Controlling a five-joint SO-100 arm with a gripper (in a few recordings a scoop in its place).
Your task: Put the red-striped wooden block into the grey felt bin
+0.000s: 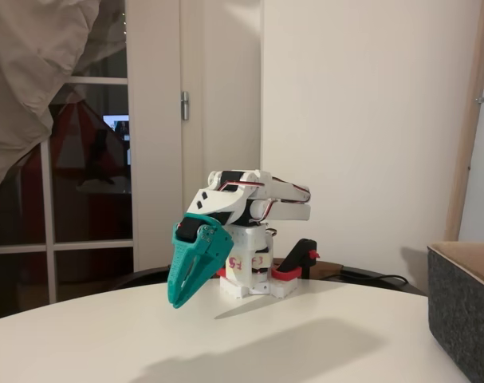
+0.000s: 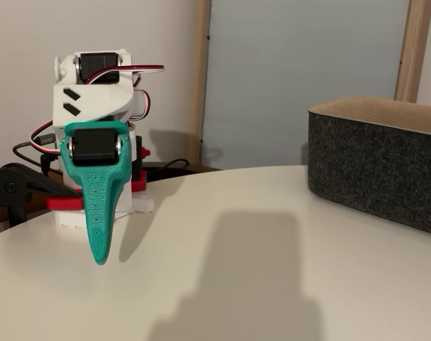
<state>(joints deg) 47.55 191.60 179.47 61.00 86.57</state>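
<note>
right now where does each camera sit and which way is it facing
A fixed view: low at table height, looking across the white table toward a wall and a glass door; the folded arm is side-on, teal gripper pointing down-left, a corner of the grey felt bin at the right edge.
A fixed view: low at table height, facing the gripper nearly head-on, the bin at right before a pale panel.
Shared: arm, gripper, bin, table. I can't spot the block.

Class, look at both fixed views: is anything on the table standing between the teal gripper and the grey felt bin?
Nothing visible does. The white table between the gripper and the grey felt bin lies bare, crossed by a shadow. The jaws look closed and empty.
</note>
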